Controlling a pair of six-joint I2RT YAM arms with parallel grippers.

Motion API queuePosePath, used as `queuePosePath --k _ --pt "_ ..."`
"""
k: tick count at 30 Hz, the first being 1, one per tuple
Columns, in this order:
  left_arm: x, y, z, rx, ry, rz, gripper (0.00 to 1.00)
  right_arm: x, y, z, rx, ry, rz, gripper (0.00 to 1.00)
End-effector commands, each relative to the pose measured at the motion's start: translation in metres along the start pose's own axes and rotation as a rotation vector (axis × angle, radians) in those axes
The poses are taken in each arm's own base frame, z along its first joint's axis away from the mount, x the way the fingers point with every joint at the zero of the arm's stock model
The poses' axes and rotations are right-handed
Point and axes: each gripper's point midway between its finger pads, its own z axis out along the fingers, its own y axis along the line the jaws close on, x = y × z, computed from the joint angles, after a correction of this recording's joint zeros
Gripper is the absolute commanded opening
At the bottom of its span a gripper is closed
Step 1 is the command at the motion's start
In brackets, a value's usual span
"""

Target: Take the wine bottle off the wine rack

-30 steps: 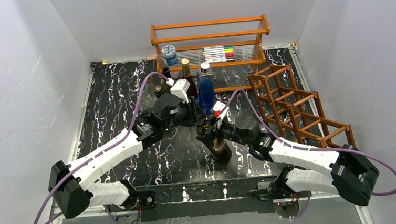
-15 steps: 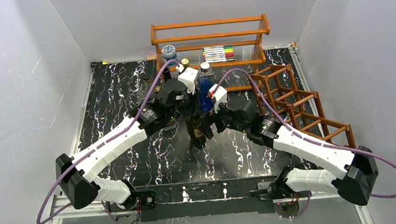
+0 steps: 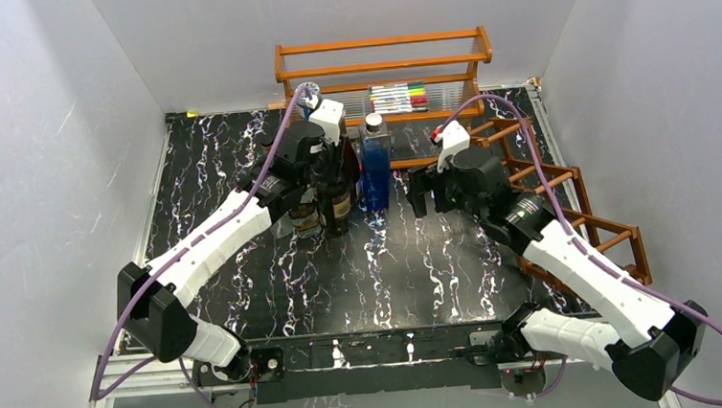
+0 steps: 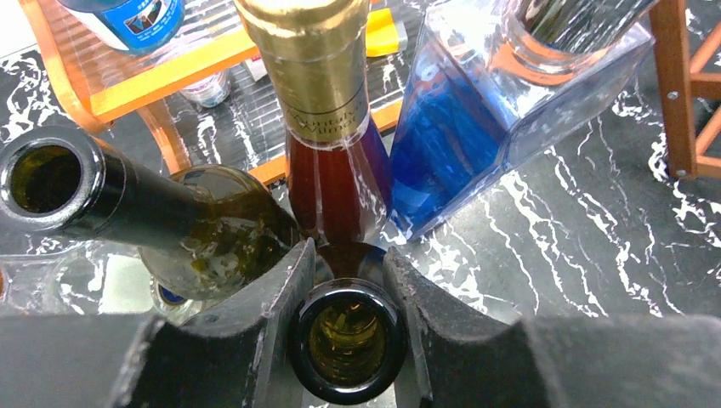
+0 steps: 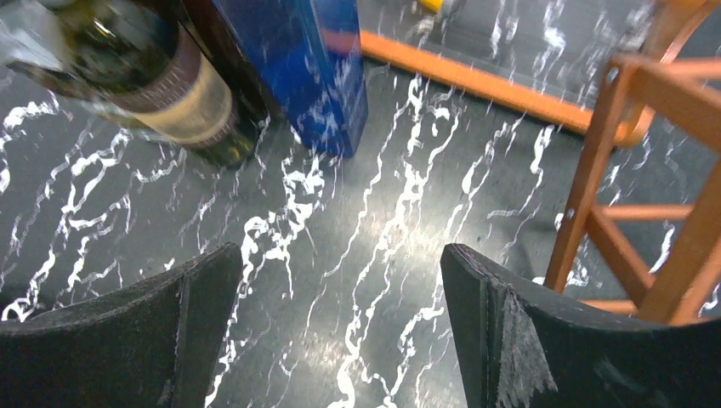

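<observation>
On the desk: 3 wine bottles, 1 blue bottle, 1 wine rack, 1 shelf, 1 jar, 1 marker pack.

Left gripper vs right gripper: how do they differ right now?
Left gripper is closed around the neck of the open wine bottle; right gripper is wide open and empty. Left sits next to the gold-foil bottle by the orange shelf; right hangs over bare table beside the wine rack. Both have dark fingers.
</observation>
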Motion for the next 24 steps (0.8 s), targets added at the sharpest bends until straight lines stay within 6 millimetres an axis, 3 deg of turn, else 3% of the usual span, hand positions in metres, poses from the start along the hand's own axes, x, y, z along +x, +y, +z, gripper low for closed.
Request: queuePosePath --k 1,7,10,16,18,21,24 --pt "-0.018 -0.003 -0.003 0.04 -0.093 -0.057 0.0 -0.088 0.001 -0.044 -0.019 -0.349 -0.015 0.98" --pt "-0.006 0.0 0.007 0.041 -0.047 -0.066 0.0 -0.111 -0.006 -0.074 -0.009 -0.537 -0.035 0.98" --pt "-0.003 -0.001 0.009 0.042 -0.033 -0.064 0.04 -0.114 -0.012 -0.076 0.022 -0.551 -0.033 0.98" --pt "0.004 -0.001 0.013 0.042 0.004 -0.052 0.27 -0.108 -0.014 -0.071 0.036 -0.515 -0.017 0.98" --pt "0.004 -0.002 0.013 0.043 0.013 -0.049 0.39 -0.107 -0.013 -0.071 0.033 -0.505 -0.009 0.98" --pt "0.001 -0.004 0.01 0.06 0.018 -0.045 0.56 -0.105 -0.014 -0.071 0.038 -0.491 0.004 0.98" --pt "-0.009 -0.01 0.003 0.092 0.008 -0.052 0.65 -0.103 -0.02 -0.072 0.072 -0.455 0.022 0.98"
